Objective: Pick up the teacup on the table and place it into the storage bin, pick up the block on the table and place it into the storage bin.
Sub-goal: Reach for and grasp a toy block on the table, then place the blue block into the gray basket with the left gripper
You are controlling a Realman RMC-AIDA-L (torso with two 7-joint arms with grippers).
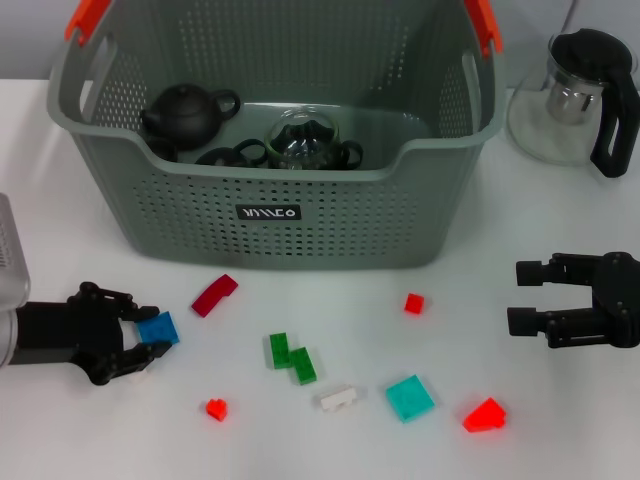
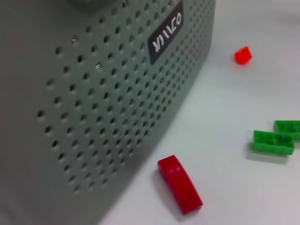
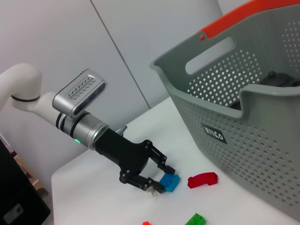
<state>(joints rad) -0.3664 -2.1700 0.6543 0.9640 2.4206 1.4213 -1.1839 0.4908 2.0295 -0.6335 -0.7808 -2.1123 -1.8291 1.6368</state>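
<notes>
here the left gripper [image 1: 150, 343] sits low on the table's near left, its fingers clasping the blue block [image 1: 158, 328]. the storage bin [image 1: 300, 215] stands beyond it, farther back. the right gripper [image 1: 522, 297] hovers unclenched at the right, holding nothing.

The large perforated plastic storage bin [image 1: 330, 215] is grey with orange-red handle pieces and a black label lettered in white. The small flat block [image 1: 158, 329] is blue, between the fingers of the black left hand [image 1: 140, 335]. The bench [image 1: 560, 420] is white.
</notes>
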